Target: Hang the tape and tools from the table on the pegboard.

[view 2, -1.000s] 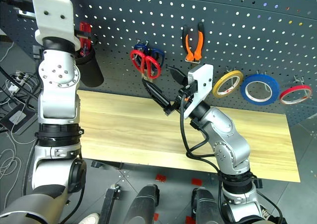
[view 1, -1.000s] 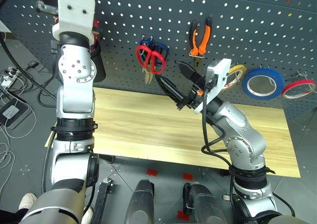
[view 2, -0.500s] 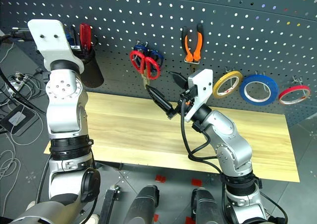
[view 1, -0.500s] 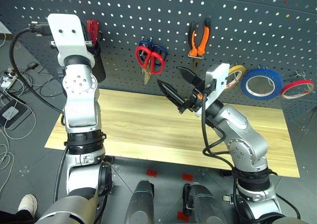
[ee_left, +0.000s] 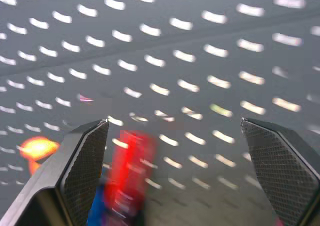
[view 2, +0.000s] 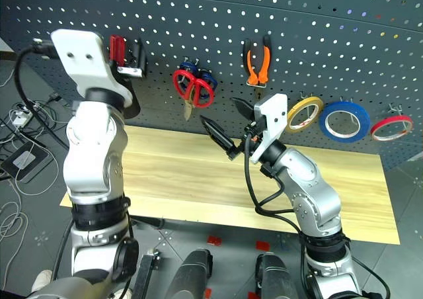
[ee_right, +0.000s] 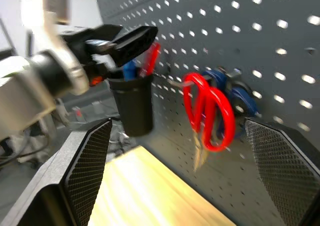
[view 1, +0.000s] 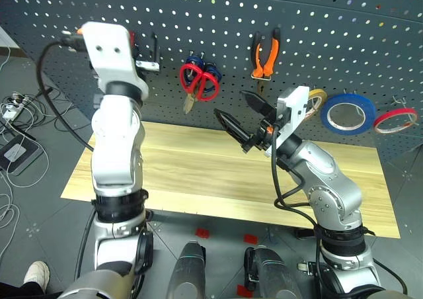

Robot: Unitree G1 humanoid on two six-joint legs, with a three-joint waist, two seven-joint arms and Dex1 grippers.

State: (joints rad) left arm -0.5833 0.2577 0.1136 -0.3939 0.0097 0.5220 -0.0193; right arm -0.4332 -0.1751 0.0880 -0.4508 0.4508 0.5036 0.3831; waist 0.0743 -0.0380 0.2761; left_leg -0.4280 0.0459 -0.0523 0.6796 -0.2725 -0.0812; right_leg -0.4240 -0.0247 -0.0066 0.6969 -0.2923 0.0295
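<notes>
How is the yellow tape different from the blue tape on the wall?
The yellow tape is a thin ring, while the blue tape is wider. The yellow tape is also a bit smaller around than the blue tape. The yellow tape hangs left of the blue tape. Both are round rolls hanging on the pegboard.

Light falls evenly and fairly bright over the head views, and both stay sharp across the frame. The pegboard (view 1: 344,41) bows along its upper rows, a lens curve toward the edges. Soft shadows lie on the bench (view 1: 192,167) under the right arm. In the left wrist view the holes smear into streaks and a red handle (ee_left: 129,171) is blurred. The right wrist view is softer, with a pale glare on the bench.
</notes>
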